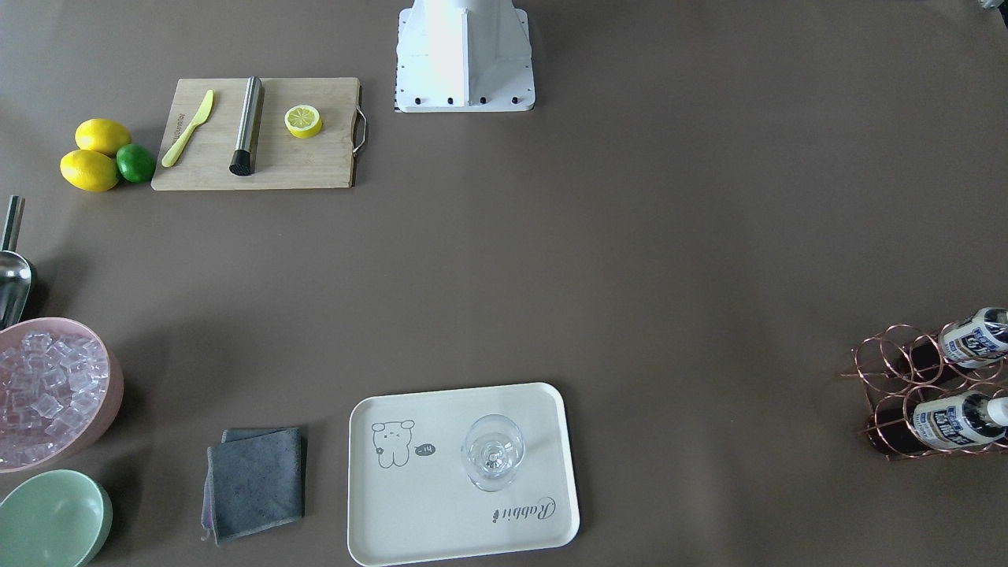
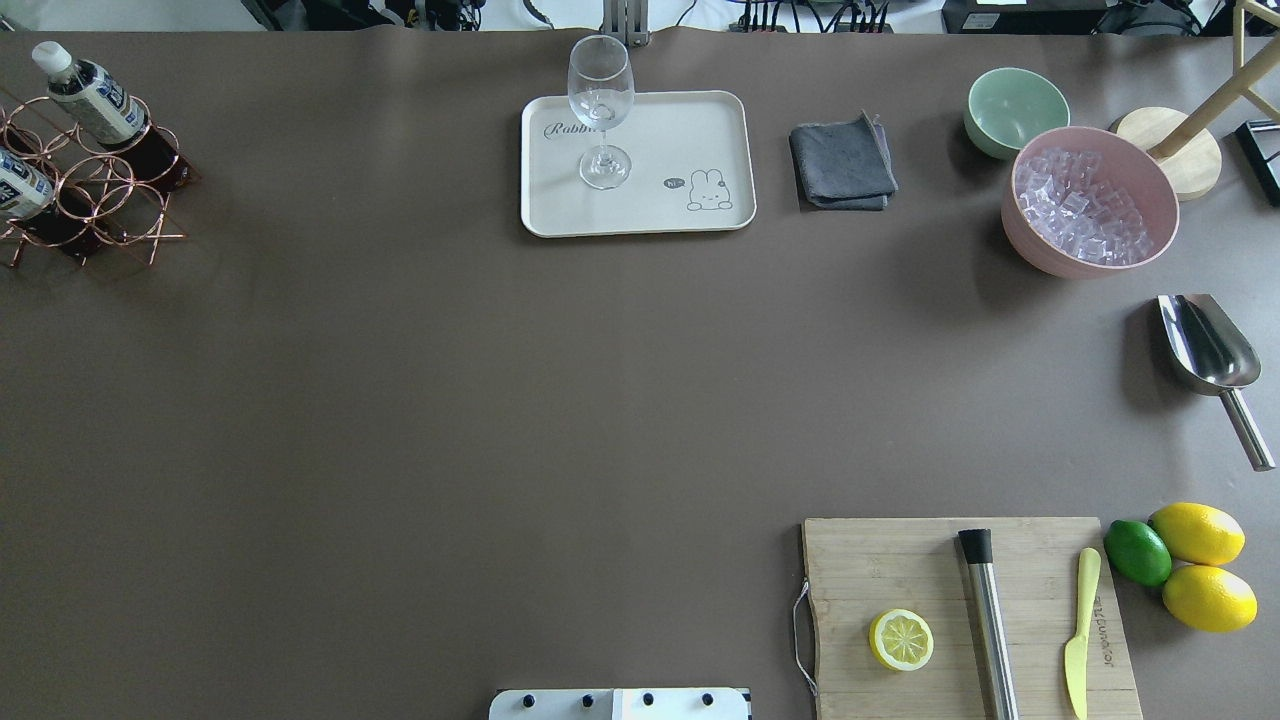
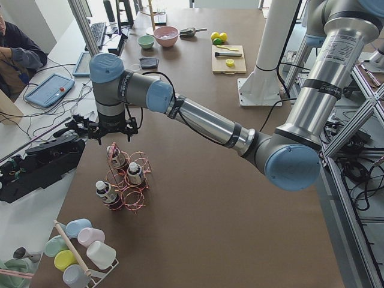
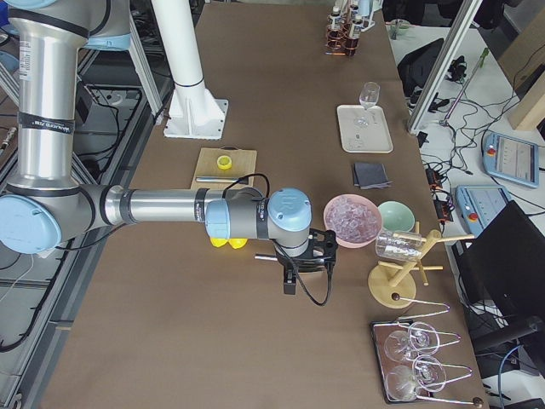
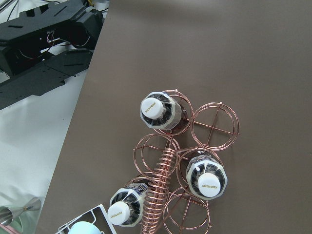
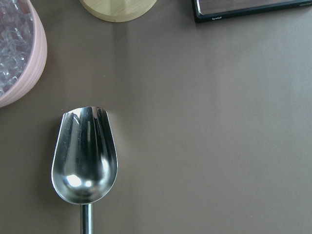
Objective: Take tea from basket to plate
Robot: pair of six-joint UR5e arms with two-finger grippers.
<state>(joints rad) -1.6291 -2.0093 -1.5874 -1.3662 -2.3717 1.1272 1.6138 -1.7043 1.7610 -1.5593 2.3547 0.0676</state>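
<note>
Three tea bottles stand in the copper wire basket (image 5: pixel 214 124) at the table's left end: one (image 5: pixel 158 111) at the top, one (image 5: pixel 208 176) on the right, one (image 5: pixel 124 210) by the coiled handle (image 5: pixel 158 190). In the overhead view the basket (image 2: pixel 95 195) is at the far left. The cream plate (image 2: pixel 660 130) lies at the far middle and carries a wine glass (image 2: pixel 600 110). My left gripper (image 3: pixel 111 131) hangs above the basket; it is open. My right gripper (image 4: pixel 300 256) hovers by the pink bowl; it is open.
A grey cloth (image 2: pixel 842 165), a green bowl (image 2: pixel 1015 108) and a pink bowl of ice (image 2: pixel 1090 205) lie right of the plate. A metal scoop (image 2: pixel 1210 360) is below my right wrist. A cutting board (image 2: pixel 965 615) with a lemon half, muddler and knife sits near right.
</note>
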